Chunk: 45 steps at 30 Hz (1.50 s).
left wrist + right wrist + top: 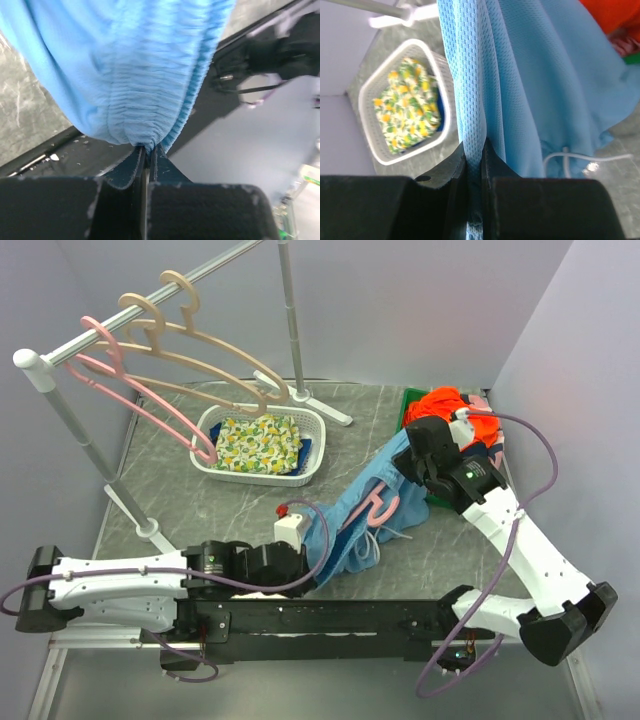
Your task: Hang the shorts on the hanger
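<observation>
Our left arm lay low along the near edge, the left gripper [146,150] closed tight on the gathered waistband of the light blue, shiny athletic shorts [345,528]. Our right arm reached in over the table, the right gripper [474,150] pinching their mesh. The slim salmon-pink plastic hanger [384,506] lay against the shorts, between the two grippers.

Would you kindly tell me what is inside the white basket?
A lemon-print cloth fills the white basket; a blue edge peeks out beneath it. Anything further underneath is covered.
</observation>
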Available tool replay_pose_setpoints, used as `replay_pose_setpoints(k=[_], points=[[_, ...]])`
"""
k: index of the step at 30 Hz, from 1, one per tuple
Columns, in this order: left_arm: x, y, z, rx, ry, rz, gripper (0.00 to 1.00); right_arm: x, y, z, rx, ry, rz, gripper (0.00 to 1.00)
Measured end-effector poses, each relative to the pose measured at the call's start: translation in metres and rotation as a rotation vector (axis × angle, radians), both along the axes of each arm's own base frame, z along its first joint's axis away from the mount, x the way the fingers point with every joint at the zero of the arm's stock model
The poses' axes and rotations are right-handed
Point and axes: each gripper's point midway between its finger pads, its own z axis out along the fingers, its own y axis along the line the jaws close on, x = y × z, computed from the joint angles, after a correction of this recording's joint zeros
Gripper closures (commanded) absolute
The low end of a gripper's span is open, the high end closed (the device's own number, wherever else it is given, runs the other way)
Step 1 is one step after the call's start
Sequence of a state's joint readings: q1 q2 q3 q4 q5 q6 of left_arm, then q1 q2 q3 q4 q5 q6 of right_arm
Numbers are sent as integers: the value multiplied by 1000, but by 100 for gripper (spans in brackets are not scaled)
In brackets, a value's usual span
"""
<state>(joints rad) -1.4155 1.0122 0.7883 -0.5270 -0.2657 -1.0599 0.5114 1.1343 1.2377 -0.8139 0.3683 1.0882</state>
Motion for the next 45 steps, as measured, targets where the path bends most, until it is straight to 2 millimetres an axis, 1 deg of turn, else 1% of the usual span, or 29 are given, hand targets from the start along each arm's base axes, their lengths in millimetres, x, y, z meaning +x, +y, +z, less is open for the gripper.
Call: replay_pose_setpoints(k=[2, 5, 7, 8, 9, 11, 12, 14, 15, 16, 17, 19, 20, 22, 23, 24, 25, 27, 28, 29, 30, 33, 35, 37, 38, 40, 41, 42, 45], points=[[1, -2, 25, -16, -8, -1, 99, 1, 10, 14, -6, -33, 8, 100], [10, -7, 78, -72, -47, 7, 99, 3, 27, 40, 23, -82, 25, 100], [27, -12, 112, -122, -80, 35, 99, 2, 34, 56, 46, -97, 30, 100], [37, -14, 125, -143, -99, 53, 99, 1, 36, 62, 54, -101, 29, 100], [53, -13, 136, -157, -120, 83, 99, 0, 39, 68, 58, -91, 27, 100], [74, -10, 143, -150, -146, 115, 98, 1, 43, 76, 75, -79, 20, 100], [85, -9, 143, -133, -157, 130, 94, 2, 44, 77, 82, -70, 16, 100], [99, -11, 145, -98, -178, 137, 90, 1, 45, 72, 85, -46, 9, 100], [104, -13, 144, -74, -188, 130, 82, 0, 44, 70, 87, -37, 6, 100], [107, -16, 144, -60, -197, 122, 77, 1, 41, 68, 92, -32, -4, 100], [110, -18, 143, -44, -208, 111, 68, 0, 38, 67, 95, -32, -8, 100], [113, -21, 141, -17, -226, 81, 62, -1, 28, 65, 119, -31, -13, 100], [116, -22, 143, -5, -238, 71, 57, 0, 21, 65, 129, -25, -21, 100], [125, -23, 150, 5, -268, 66, 54, 4, 2, 72, 135, -4, -54, 100], [131, -22, 156, 8, -286, 67, 53, 6, -4, 77, 125, 19, -64, 100], [138, -23, 165, 8, -307, 71, 48, 13, -10, 91, 116, 31, -78, 100], [145, -24, 175, 1, -330, 76, 46, 21, -10, 109, 119, 27, -70, 100], [160, -28, 198, -20, -384, 87, 38, 43, -2, 142, 146, -17, -38, 100], [166, -30, 209, -33, -409, 88, 34, 51, 3, 151, 166, -35, -14, 100], [171, -33, 221, -51, -434, 90, 26, 54, 7, 151, 181, -28, 7, 100], [174, -35, 228, -60, -454, 87, 22, 53, 10, 146, 193, -3, 23, 100], [177, -42, 245, -88, -499, 64, 17, 41, 20, 119, 216, 117, 75, 100], [176, -41, 247, -86, -512, 50, 16, 33, 25, 101, 223, 201, 102, 100], [173, -38, 249, -82, -525, 30, 17, 28, 28, 89, 226, 257, 123, 100], [170, -35, 250, -80, -531, 17, 16, 28, 30, 85, 230, 277, 131, 100], [160, -25, 252, -66, -551, -15, 12, 28, 33, 78, 238, 307, 143, 100], [154, -21, 251, -61, -558, -30, 7, 27, 34, 75, 242, 319, 148, 100], [144, -15, 249, -57, -569, -52, 6, 27, 35, 73, 244, 327, 152, 100], [105, 5, 229, -28, -559, -129, 3, 25, 36, 64, 245, 359, 158, 100]])
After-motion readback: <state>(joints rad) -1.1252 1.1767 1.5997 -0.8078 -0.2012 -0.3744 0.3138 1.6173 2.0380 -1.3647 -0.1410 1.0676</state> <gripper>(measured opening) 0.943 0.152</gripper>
